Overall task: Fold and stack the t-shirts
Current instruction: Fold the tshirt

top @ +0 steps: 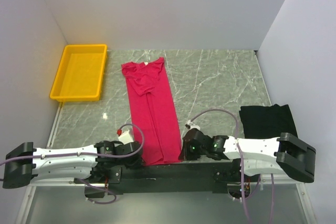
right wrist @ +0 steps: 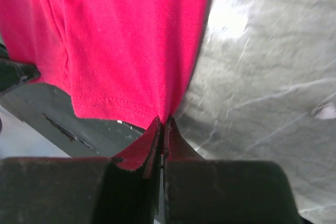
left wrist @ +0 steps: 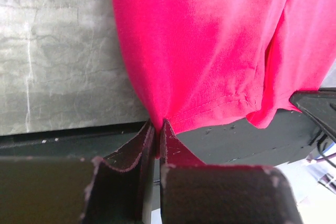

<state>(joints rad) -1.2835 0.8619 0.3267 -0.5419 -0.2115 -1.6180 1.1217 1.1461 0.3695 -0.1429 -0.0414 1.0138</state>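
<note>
The crimson-pink t-shirt (top: 153,109) lies as a long narrow strip down the middle of the table, collar at the far end. My left gripper (top: 140,158) is shut on its near left hem corner (left wrist: 157,121). At the near right hem corner (right wrist: 167,116) my right gripper (top: 182,153) is shut on the cloth too. The hem (left wrist: 220,106) hangs between both over the dark front rail. The black t-shirt (top: 266,119) lies folded flat at the right side of the table, untouched.
A yellow plastic tray (top: 80,72) stands at the far left of the marble table (top: 220,82). White walls close in the left, back and right sides. The dark rail (top: 173,174) runs along the near edge between the arm bases.
</note>
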